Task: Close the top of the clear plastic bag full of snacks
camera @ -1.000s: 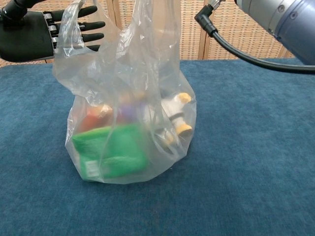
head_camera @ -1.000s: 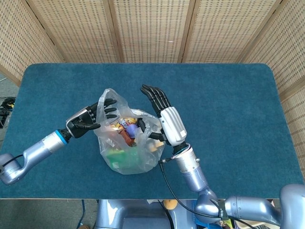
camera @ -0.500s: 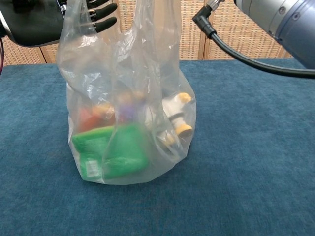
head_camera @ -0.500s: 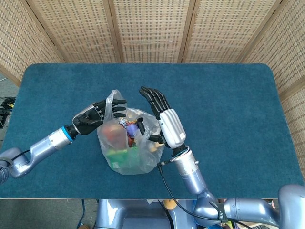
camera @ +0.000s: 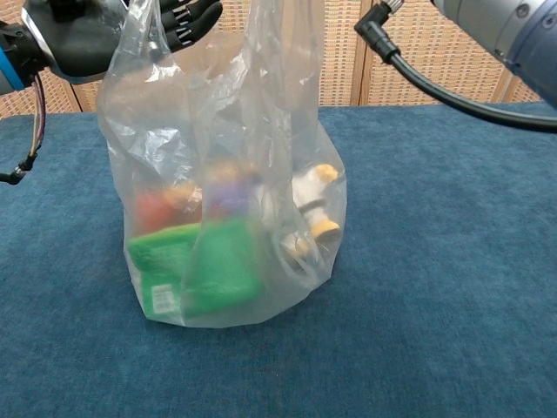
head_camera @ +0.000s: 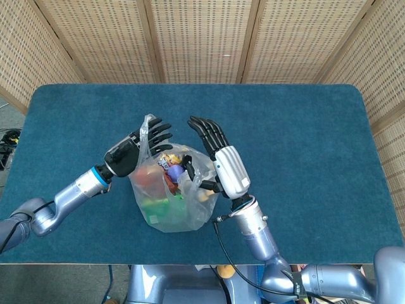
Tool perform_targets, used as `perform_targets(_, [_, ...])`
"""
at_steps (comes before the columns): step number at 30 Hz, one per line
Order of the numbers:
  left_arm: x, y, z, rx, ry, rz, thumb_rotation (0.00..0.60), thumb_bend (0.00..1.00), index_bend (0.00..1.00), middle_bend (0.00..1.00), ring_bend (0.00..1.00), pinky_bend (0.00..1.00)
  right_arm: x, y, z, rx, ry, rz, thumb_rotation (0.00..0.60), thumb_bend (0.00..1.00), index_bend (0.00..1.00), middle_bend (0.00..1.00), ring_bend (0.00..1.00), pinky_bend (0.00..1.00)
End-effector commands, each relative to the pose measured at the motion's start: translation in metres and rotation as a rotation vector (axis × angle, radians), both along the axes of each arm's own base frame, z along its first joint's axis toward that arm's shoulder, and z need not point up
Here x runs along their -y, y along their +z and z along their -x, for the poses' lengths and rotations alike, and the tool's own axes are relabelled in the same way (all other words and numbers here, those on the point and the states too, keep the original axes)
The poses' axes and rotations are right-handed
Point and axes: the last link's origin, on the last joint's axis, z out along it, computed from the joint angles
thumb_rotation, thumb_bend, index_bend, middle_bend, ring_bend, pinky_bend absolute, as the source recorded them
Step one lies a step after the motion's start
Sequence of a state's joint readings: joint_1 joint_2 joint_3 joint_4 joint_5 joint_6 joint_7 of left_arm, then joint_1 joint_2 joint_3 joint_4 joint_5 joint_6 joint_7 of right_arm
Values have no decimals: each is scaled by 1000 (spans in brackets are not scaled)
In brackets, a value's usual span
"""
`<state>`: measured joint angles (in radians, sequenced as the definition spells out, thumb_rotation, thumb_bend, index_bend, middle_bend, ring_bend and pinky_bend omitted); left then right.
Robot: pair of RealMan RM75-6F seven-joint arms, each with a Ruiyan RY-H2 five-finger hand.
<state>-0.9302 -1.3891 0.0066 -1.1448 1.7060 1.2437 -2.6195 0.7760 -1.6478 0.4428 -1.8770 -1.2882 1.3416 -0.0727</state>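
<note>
The clear plastic bag [head_camera: 169,202] stands on the blue table [head_camera: 304,139] with a green pack, a purple piece and other snacks inside; the chest view shows the same bag [camera: 228,218]. My left hand [head_camera: 135,147] is at the bag's upper left rim with fingers spread, and the film rises over it as if pinched. In the chest view the left hand [camera: 104,35] shows behind the film at the top left. My right hand [head_camera: 219,157] is at the right rim, fingers straight, thumb tucked against the film. Both rims rise out of the chest view.
Woven wicker screens [head_camera: 202,38] wall the table's back and sides. A black cable [camera: 435,83] from my right arm hangs across the upper right of the chest view. Bare blue cloth lies to the right of the bag and behind it.
My left hand has moved right and a little up with the bag's left rim, so the bag's mouth has narrowed. The right hand has barely shifted.
</note>
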Motion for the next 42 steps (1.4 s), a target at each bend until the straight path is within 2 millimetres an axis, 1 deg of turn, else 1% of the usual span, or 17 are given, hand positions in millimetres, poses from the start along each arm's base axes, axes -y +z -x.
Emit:
perform_targets(1, [5,-8,-26,68,-73,49,522,153,179,203,186,253,1,2,3,0,-10,5,600,543,51,84,0,0])
perform_targets(4, [5,-7,-24,94,-82,55,525,155,206,226,204,265,2,4,6,-1,-17,8,600,541,51,84,0,0])
perform_targets(7, [3,0,-20,137,-82,56,532,152,259,262,238,304,4,6,10,-2,-26,9,600,540,51,84,0,0])
perform_targets(10, [4,6,-13,142,-113,43,560,153,312,309,282,345,6,7,12,-5,-31,13,600,541,51,84,0,0])
perform_targets(15, [12,7,4,-23,-226,-20,574,165,341,340,304,355,9,12,12,-6,-33,24,600,541,51,84,0,0])
perform_targets(20, [20,4,13,-75,-248,-36,570,164,342,341,306,350,9,19,5,-2,-19,32,600,541,52,84,0,0])
perform_targets(24, [25,-1,13,-90,-259,-40,572,167,337,335,303,348,8,22,-2,-2,-11,33,600,540,53,86,0,0])
perform_targets(32, [35,-8,2,-103,-312,-40,573,164,333,315,286,343,8,26,-17,-30,6,47,600,540,56,88,0,0])
perform_targets(42, [43,-10,-12,-118,-283,-87,569,161,267,255,227,317,5,26,-32,-51,23,54,600,540,59,90,0,0])
